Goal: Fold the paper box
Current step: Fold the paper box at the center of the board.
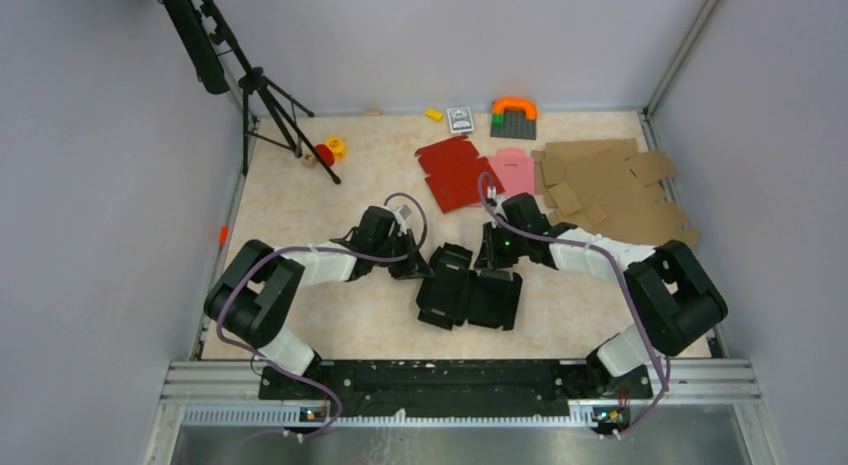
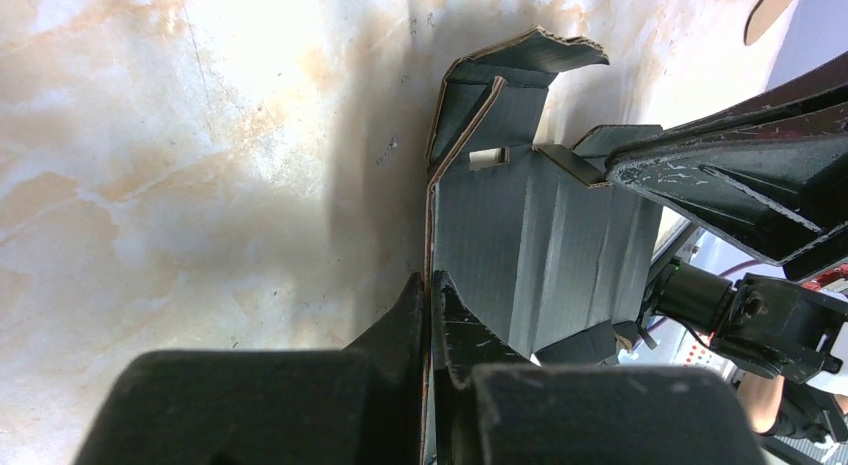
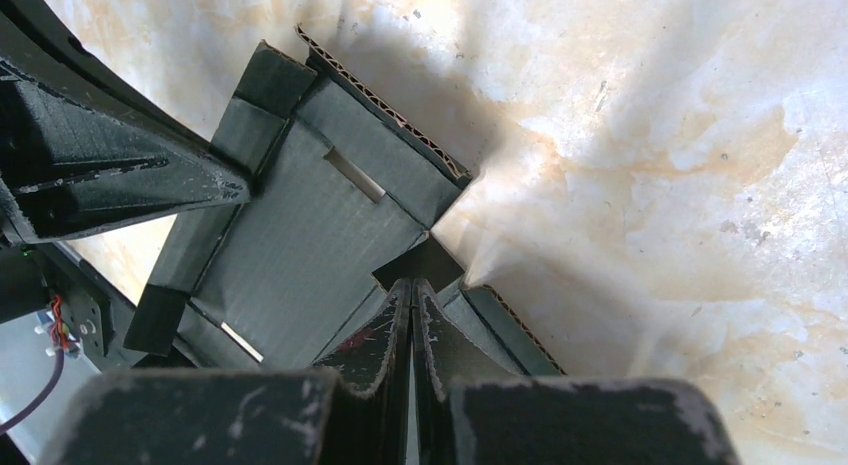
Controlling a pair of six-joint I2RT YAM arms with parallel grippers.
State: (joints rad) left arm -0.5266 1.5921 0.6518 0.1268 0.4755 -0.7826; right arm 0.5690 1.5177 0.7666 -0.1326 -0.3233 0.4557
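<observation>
Near the middle of the near edge of the tabletop (image 1: 330, 205), the paper box (image 1: 470, 297) lies partly folded with its side walls raised. The left gripper (image 2: 430, 281) is clamped on the edge of the box's left wall, fingers pressed together on the cardboard. The right gripper (image 3: 412, 287) has its fingers closed together at the middle of the box's far edge; whether cardboard sits between them cannot be told
</observation>
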